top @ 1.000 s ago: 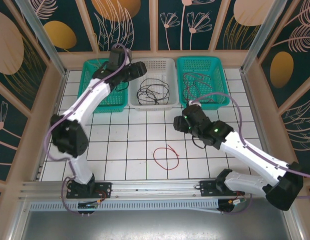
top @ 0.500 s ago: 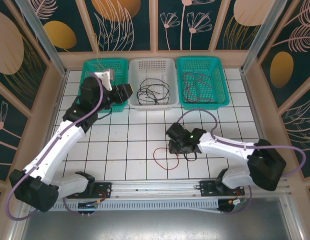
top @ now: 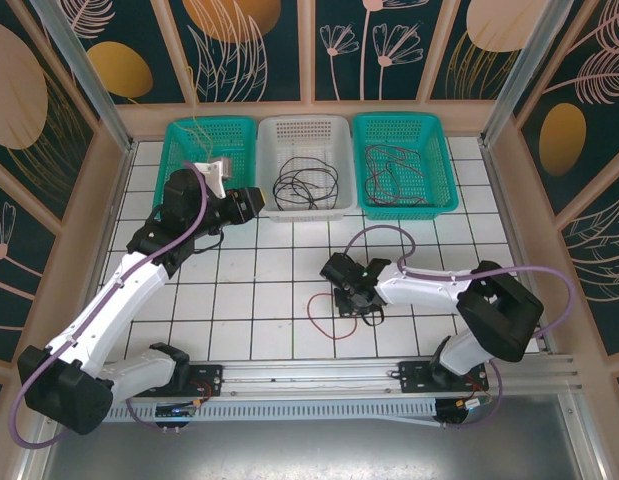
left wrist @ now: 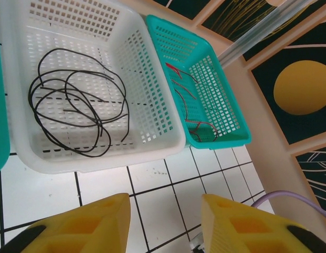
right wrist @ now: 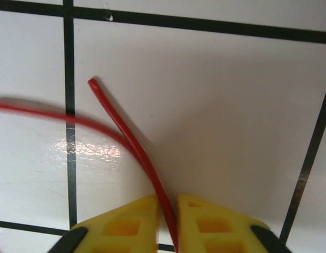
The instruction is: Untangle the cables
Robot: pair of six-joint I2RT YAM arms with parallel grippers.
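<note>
- Red cable [right wrist: 132,138] lies on the counter [right wrist: 231,105]. The right claw [right wrist: 167,224] is closing on it, with the loose end just ahead of the tips and a second strand running off to the claw's left.
- To do this step well, I judge, the lift should be slow and straight. The grip will sit near the cable's end, so a sideways jerk could pull the thin wire out from between the tips.
- Mind the spot just ahead of the claw where the two strands meet. Drawing the end away from the second strand should open the loop rather than tighten it.
- Left claw [left wrist: 165,221] stands apart and holds nothing, with the white basket [left wrist: 152,100] ahead of it. Black cables [left wrist: 73,110] lie coiled inside that basket, and red cables [left wrist: 186,95] lie in the teal basket [left wrist: 226,113] off to the claw's right.
- Right wrist view gives the closing tips and the cable end up close, which the top view is too coarse to settle.
- Top view gives the whole red loop lying beside and beyond the right claw, which the close wrist picture cuts off. It also shows the two claws well apart.
</note>
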